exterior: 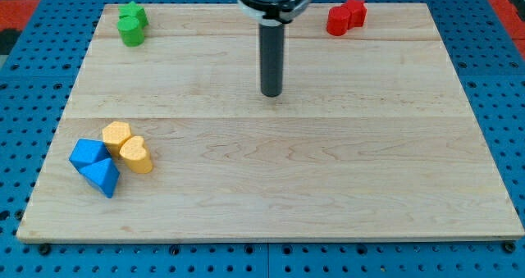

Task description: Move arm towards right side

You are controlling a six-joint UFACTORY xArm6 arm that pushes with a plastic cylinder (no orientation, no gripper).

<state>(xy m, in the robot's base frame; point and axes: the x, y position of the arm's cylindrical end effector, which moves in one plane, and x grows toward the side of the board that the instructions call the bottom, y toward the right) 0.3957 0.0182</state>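
Blue pegboard surrounds a pale wooden board [328, 180] that fills most of the view. From the view's top edge a straight dark rod [271, 56] comes down, its long axis nearly vertical, pointing toward the view's bottom; my tip [271, 93] rests on bare wood slightly above the board's middle, well apart from every block and holding nothing (it is a plain rod with nothing that opens or closes). At top left sits a green block [131, 25]. At top right sits a red block [346, 17]. Near the bottom left, a yellow hexagonal block and a yellow heart-shaped block [127, 148] touch two blue blocks [95, 167].
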